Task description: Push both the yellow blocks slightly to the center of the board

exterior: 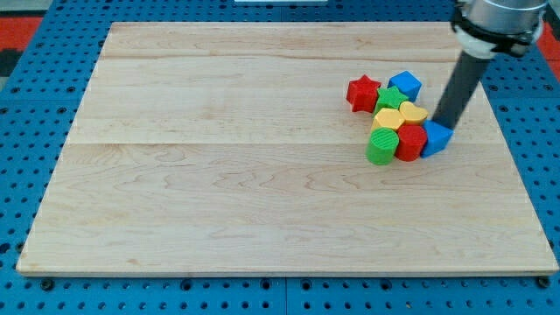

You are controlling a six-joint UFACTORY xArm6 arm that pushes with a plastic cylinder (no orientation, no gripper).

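Since both yellow blocks sit in the cluster toward the view's right, the whole move turns on my tip (442,125) standing on their far side from the middle of the bench (219,175). It does: my tip is down just to the view's right of the yellow heart block (413,112), close to it and above the blue block (435,137), though whether it touches either I cannot tell. The other yellow block (388,119) lies just to the view's left of the heart, the two side by side and apparently touching, so together their long line runs left to right, pointing roughly at the board's centre. That line passes through my tip, which is the useful thing: a push toward the view's left and a little toward its bottom should, I judge, carry one yellow block into the other and both inward.

There are no fingers on this rig, only the rod, so nothing is held and nothing can open or close.

The trouble is the crowd. A green star block (390,97) sits just above the yellows, a red star block (362,92) beyond it to the left, a second blue block (404,85) at the top, and a green block (381,146) with a red block (409,142) packed just below. Any inward shove will likely drag neighbours along, so it should be short
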